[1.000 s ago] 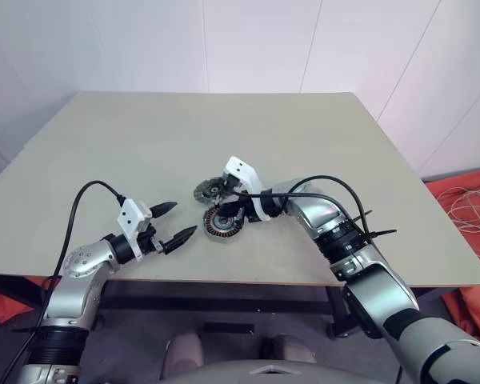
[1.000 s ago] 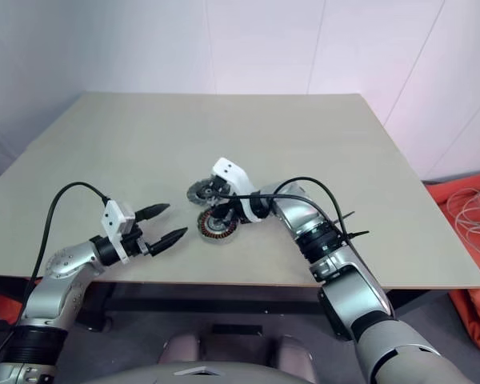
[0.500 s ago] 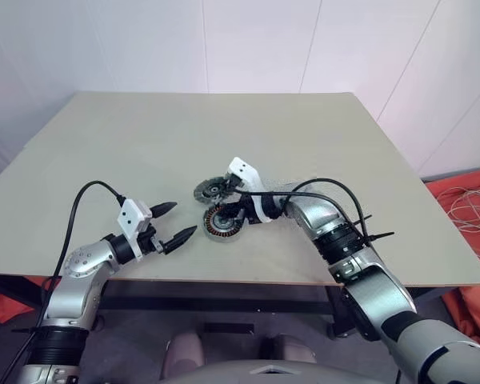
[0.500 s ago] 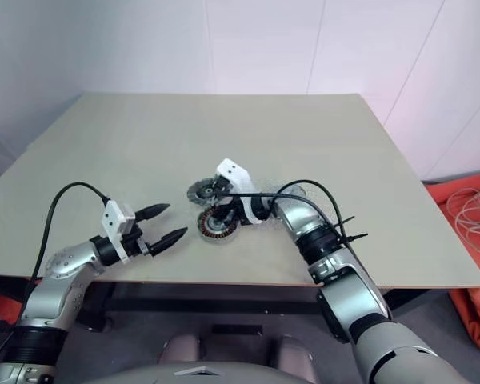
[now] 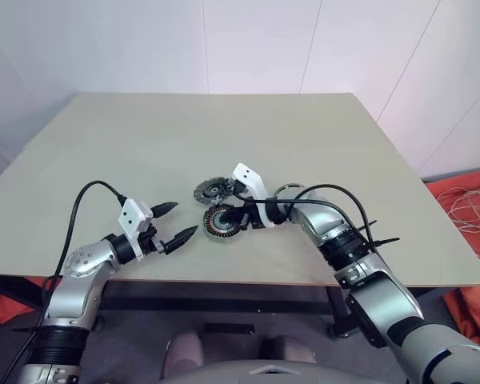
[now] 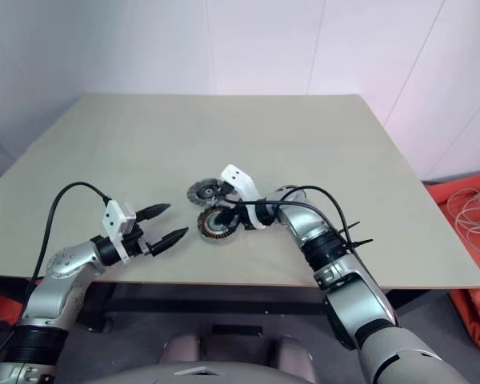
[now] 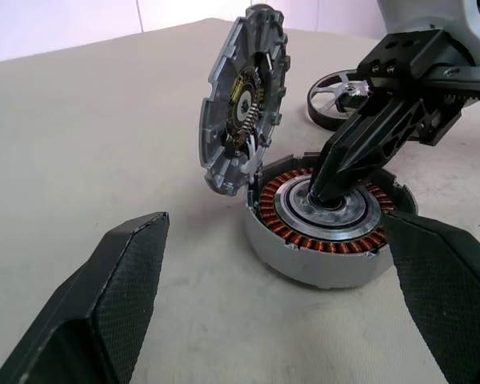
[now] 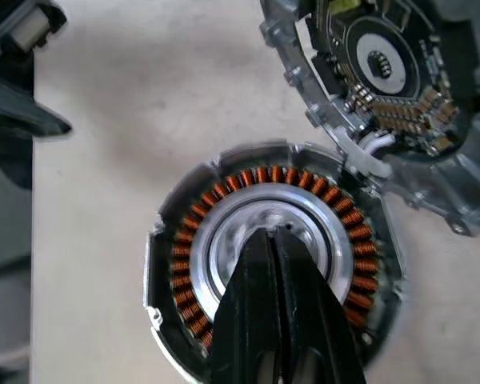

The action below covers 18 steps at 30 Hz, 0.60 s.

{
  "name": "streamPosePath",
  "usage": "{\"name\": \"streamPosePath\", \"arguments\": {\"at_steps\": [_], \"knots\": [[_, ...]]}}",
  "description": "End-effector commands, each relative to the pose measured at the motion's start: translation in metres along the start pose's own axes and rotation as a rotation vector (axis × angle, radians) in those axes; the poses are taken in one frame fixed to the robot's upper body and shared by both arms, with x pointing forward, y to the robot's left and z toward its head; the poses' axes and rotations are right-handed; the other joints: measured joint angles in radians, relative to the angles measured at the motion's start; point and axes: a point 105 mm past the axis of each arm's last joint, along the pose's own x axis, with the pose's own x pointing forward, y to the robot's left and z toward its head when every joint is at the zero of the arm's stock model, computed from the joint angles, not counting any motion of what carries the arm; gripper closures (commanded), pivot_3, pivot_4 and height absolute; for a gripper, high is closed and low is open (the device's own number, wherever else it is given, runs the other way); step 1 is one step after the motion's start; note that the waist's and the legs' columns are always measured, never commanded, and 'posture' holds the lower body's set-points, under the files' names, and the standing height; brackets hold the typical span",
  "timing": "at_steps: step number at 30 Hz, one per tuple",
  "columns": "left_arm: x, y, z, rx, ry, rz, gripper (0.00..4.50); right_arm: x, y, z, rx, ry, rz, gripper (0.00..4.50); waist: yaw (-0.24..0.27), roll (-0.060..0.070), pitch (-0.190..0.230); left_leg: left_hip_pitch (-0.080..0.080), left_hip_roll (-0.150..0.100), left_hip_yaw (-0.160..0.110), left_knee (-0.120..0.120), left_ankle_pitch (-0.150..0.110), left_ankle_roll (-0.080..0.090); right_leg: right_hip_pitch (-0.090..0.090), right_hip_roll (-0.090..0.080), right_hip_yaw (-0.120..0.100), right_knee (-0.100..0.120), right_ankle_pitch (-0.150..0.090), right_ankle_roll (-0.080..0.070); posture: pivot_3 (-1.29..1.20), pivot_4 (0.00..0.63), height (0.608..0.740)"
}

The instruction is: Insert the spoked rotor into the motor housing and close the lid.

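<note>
My right pincer (image 7: 334,188), fingers pressed together, has its tips set in the silver centre of the round copper-wound motor housing (image 7: 324,232) on the beige tabletop (image 5: 144,152). The silver-grey ribbed lid (image 7: 242,100) stands tilted open just beside it, and the dark-rimmed spoked rotor (image 7: 340,94) lies flat beyond. My left pincer (image 5: 176,225), fingers spread wide and holding nothing, hovers level near the housing.

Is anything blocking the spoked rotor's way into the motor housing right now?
Yes. The right gripper, shut, has its tips in the motor housing's silver centre, where the spoked rotor must go. The lid stands tilted open at the housing's edge, not covering it.
</note>
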Motion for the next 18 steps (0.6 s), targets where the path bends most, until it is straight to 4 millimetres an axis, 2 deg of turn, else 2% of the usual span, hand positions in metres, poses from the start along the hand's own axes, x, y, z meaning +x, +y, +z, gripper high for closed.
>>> {"name": "streamPosePath", "arguments": {"at_steps": [1, 7, 10, 14, 18], "knots": [[0.001, 0.001, 0.012, 0.040, -0.025, -0.006, 0.00, 0.001, -0.003, 0.000, 0.016, 0.004, -0.019, 4.46, 0.000, 0.000, 0.000, 0.000, 0.000, 0.000, 0.000, 0.000, 0.000, 0.000, 0.000, 0.000, 0.000, 0.000, 0.000, 0.00, 0.000, 0.740], [0.003, 0.002, 0.013, 0.044, -0.028, -0.008, 0.00, -0.012, -0.004, 0.054, 0.054, -0.215, -0.004, 4.46, 0.000, 0.000, 0.000, -0.001, 0.000, 0.000, 0.001, 0.000, 0.000, -0.004, 0.000, 0.000, 0.000, 0.000, 0.000, 0.00, 0.000, 0.740], [0.003, 0.002, 0.014, 0.045, -0.027, -0.009, 0.00, -0.020, -0.007, 0.070, 0.060, -0.282, -0.013, 4.46, 0.000, 0.000, 0.000, -0.002, 0.000, 0.000, 0.001, 0.000, -0.001, -0.005, 0.000, 0.000, 0.001, 0.000, 0.000, 0.00, 0.000, 0.740], [0.003, 0.002, 0.014, 0.047, -0.026, -0.010, 0.00, -0.024, -0.009, 0.074, 0.054, -0.298, -0.024, 4.46, 0.000, 0.000, 0.000, -0.003, 0.000, 0.000, 0.000, 0.000, 0.000, -0.005, 0.000, 0.000, 0.001, 0.001, -0.002, 0.00, 0.000, 0.740], [0.003, 0.002, 0.014, 0.048, -0.026, -0.014, 0.00, -0.020, -0.003, 0.066, 0.054, -0.278, -0.007, 4.46, 0.000, 0.000, 0.000, -0.005, 0.000, 0.000, 0.000, 0.000, 0.000, -0.007, 0.000, 0.000, 0.000, 0.003, -0.006, 0.00, 0.000, 0.740]]}}
